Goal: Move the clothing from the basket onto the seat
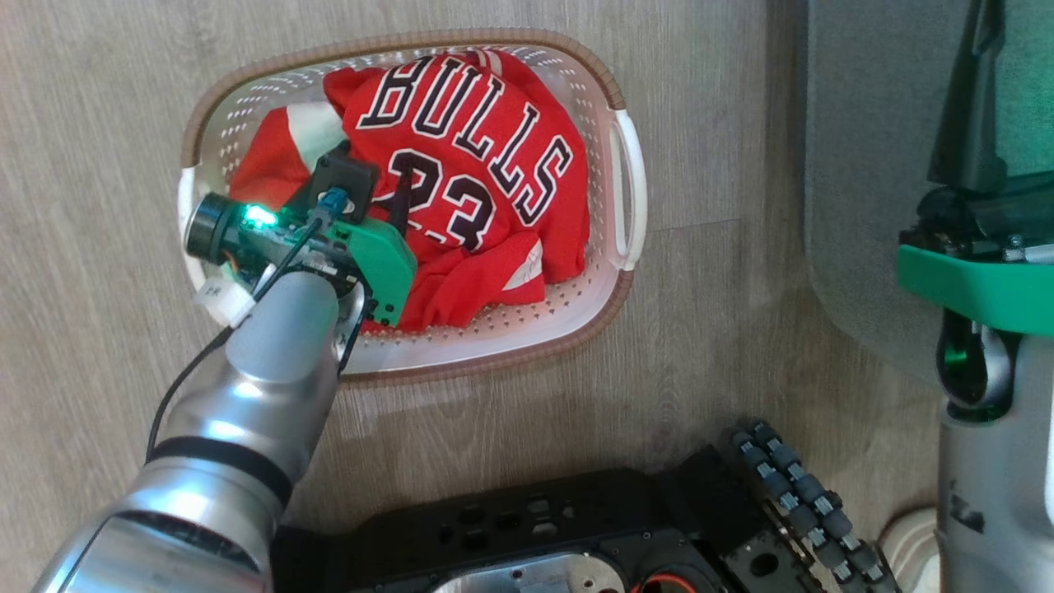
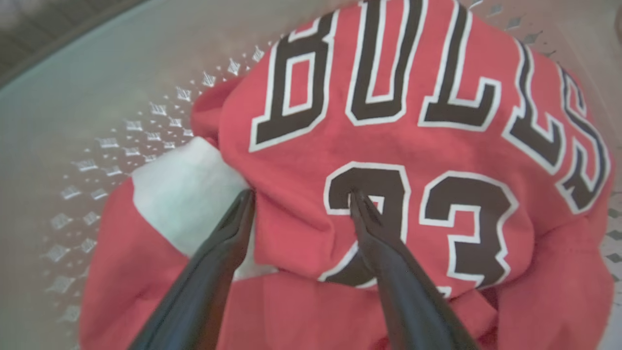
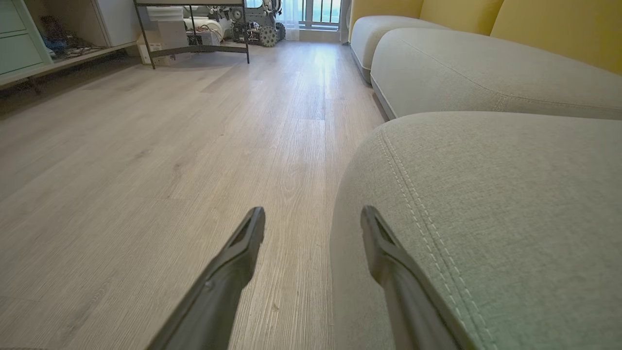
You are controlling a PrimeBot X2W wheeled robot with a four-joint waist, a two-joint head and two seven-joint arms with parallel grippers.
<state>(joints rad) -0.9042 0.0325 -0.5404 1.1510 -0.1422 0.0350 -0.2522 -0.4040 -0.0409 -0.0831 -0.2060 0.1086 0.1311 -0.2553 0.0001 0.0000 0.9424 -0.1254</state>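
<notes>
The red "BULLS 23" jersey (image 1: pixel 478 156) lies on top in the cream basket (image 1: pixel 510 329), on the wood floor. A plain red garment (image 1: pixel 268 161) with a white band (image 2: pixel 187 189) shows under its left edge. My left gripper (image 2: pixel 301 194) is down inside the basket and open. One fingertip rests at the jersey's edge beside the white band, the other on the black "2", with a fold of jersey between them. My right gripper (image 3: pixel 311 214) is open and holds nothing. It hovers at the rounded edge of the grey-green seat (image 3: pixel 486 218), and one of its fingers (image 1: pixel 972 107) shows in the head view.
My black wheeled base (image 1: pixel 576 527) sits just below the basket, its roller wheel (image 1: pixel 803 486) towards the seat (image 1: pixel 865 165). More sofa cushions (image 3: pixel 461 73) with yellow backs extend beyond. A metal-framed table (image 3: pixel 192 29) stands far off across open floor.
</notes>
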